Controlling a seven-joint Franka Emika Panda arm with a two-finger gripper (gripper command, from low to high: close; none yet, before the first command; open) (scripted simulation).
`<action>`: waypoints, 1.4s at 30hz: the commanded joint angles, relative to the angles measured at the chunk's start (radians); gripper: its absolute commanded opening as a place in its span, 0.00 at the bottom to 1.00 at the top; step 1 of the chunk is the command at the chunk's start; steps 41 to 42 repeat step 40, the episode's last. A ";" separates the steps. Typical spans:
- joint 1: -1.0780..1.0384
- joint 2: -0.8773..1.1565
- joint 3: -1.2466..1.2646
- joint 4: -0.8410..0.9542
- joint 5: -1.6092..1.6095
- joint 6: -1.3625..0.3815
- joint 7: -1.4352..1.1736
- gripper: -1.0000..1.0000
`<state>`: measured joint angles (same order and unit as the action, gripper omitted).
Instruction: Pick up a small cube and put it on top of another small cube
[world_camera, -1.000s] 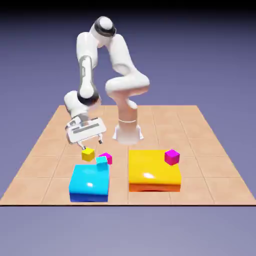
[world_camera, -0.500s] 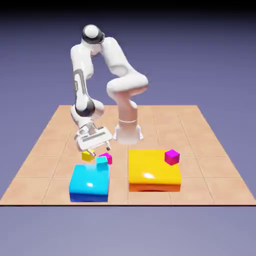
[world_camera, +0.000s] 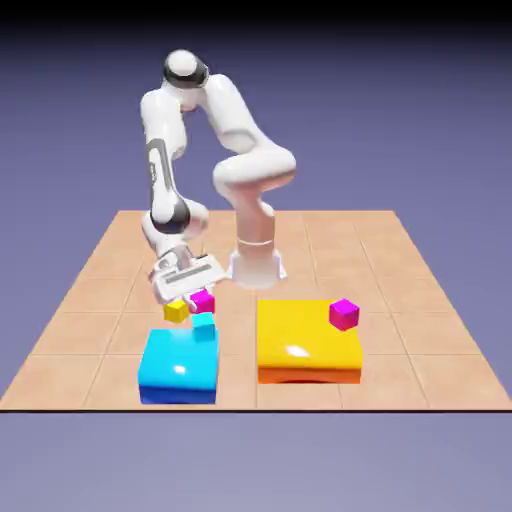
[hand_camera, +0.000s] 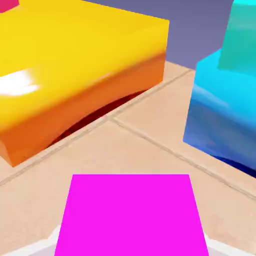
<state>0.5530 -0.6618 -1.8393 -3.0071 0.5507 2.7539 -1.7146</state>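
Magenta cube (hand_camera: 131, 214) fills the bottom of the hand view, set between the fingertips, so the hand (world_camera: 188, 286) looks clamped on it, just above the worktop (world_camera: 90, 290). In the exterior view it sits right under the hand, behind the blue block (world_camera: 179, 366), with the yellow cube (world_camera: 176, 311) just beside it and the cyan cube (world_camera: 204, 326) on the block's far edge. A second magenta cube (world_camera: 344, 313) rests on the yellow block (world_camera: 306, 342), well apart from the blue one. I judge the pick step is in hand, with the grasp made. Next comes a lift clear of its neighbours, then centring over another small cube, likely the cyan one, before lowering squarely
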 joint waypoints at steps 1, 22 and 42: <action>0.008 0.020 0.018 0.018 0.015 0.009 0.038 0.00; 0.707 -0.171 0.338 0.162 -0.378 -0.028 0.752 0.00; 1.184 -0.251 0.148 0.188 -0.500 0.169 0.841 1.00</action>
